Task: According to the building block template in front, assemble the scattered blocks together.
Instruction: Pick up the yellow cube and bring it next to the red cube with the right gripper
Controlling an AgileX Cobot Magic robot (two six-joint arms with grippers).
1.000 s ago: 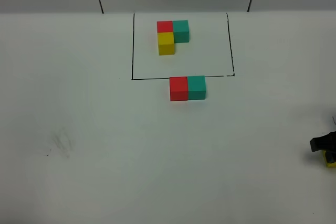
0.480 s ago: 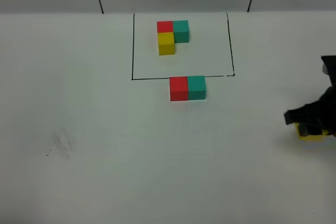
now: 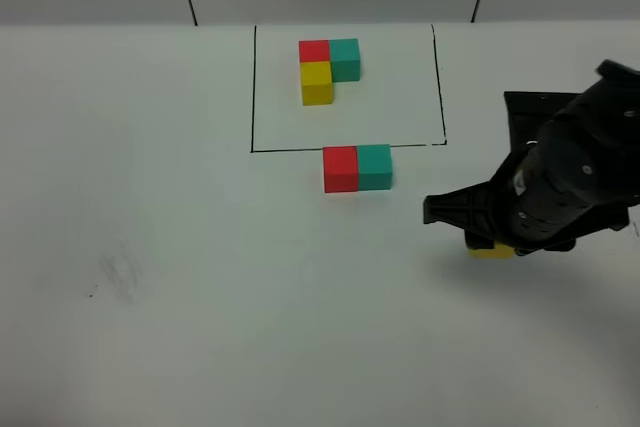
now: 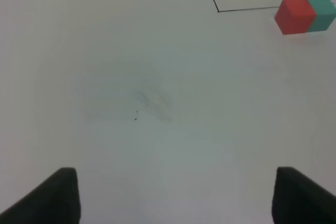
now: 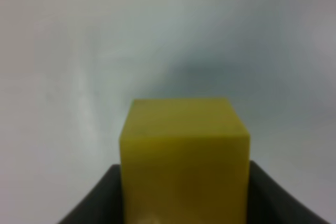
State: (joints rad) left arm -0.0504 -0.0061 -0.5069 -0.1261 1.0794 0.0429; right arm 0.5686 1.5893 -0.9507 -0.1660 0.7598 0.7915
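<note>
1. There are three loose cubes: the red cube (image 3: 340, 168) and teal cube (image 3: 374, 166) touch, just near the frame (image 3: 252, 97); the yellow cube (image 3: 492, 251) is far right of them, pinched by the right gripper (image 3: 492, 237).
2. Wide white surface lies left and near.
3. The frame holds one template (image 3: 328, 69).
4. The left gripper (image 4: 178, 198) is spread.

Surface (image 3: 200, 347): plain white, with one faint grey smudge (image 3: 120, 272) toward its left edge. Drawn rectangle (image 3: 253, 87): thin black line. Building block template (image 3: 328, 69): red, teal and yellow. Loose pieces, all unpatterned: red cube (image 3: 340, 168), teal-green cube (image 3: 374, 166), yellow cube (image 5: 184, 156). Right gripper (image 3: 490, 239) and left gripper (image 4: 173, 198): black.
</note>
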